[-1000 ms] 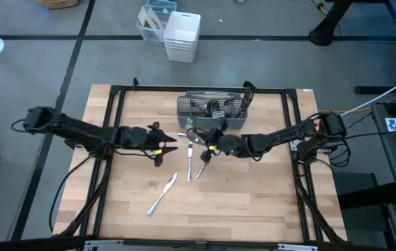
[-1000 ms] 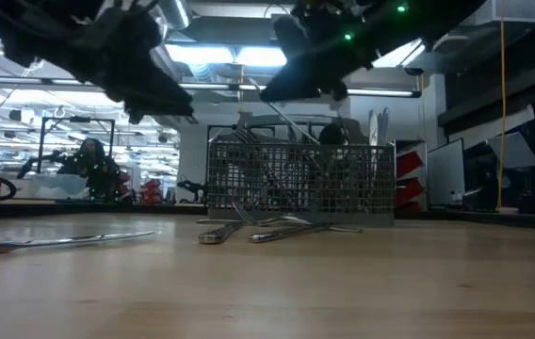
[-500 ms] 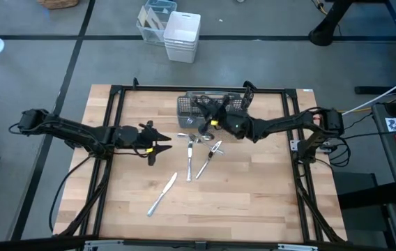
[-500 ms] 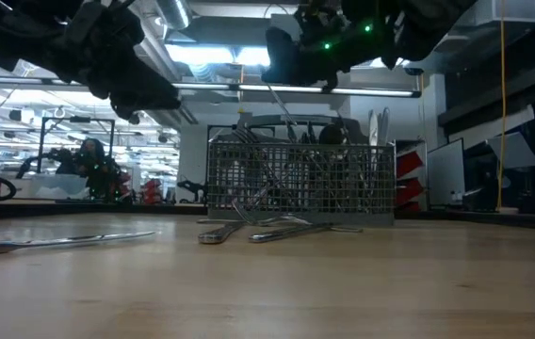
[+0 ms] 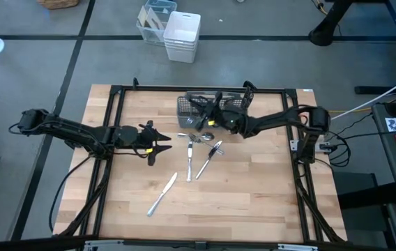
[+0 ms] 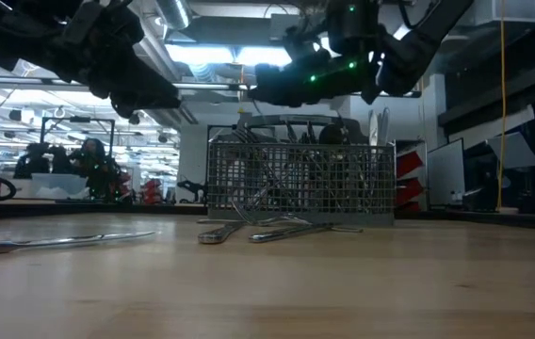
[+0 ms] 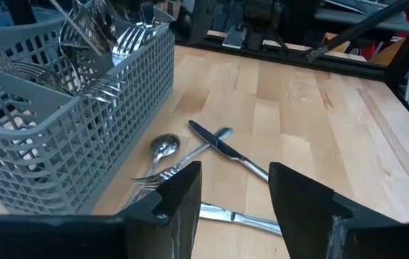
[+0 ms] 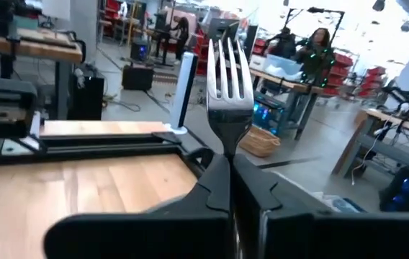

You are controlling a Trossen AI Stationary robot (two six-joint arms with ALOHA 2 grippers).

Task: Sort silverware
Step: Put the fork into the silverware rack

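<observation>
Gripping a fork (image 8: 227, 83) by its handle, the right gripper (image 5: 210, 120) hangs directly over the caddy (image 5: 185, 106), its fingers (image 8: 212, 188) clamped tight on the stem. In the right wrist view the tines stand straight out ahead of the pads, so the fork's long axis runs in line with the gripper's own reach. The coming move turns on this: the caddy lies right beneath the tool, and the fork has to tip handle-down or tines-down into one of the compartments below it. Which compartment sits under the fork I cannot tell from above, since the arm covers that part of the mesh. The right arm is plainly the nearer one to the caddy.

A little farther from that gripper, on the table just in front of the caddy, lie the loose pieces: a spoon (image 7: 163, 147), a knife (image 7: 222, 149) and other cutlery crossing one another, touching or nearly so. One more knife (image 5: 162, 194) lies well apart from them toward the table's front.

Farther still, the left gripper (image 5: 157, 146) waits above the table beside the loose pile, jaws partly open and holding nothing; its wrist view looks over the cutlery toward the caddy wall, where forks already stand.

Compared with a second ago, the right gripper has risen from the loose pieces and travelled back over the caddy, carrying the fork. The left arm has drawn slightly away from the pile and has since kept its place.
</observation>
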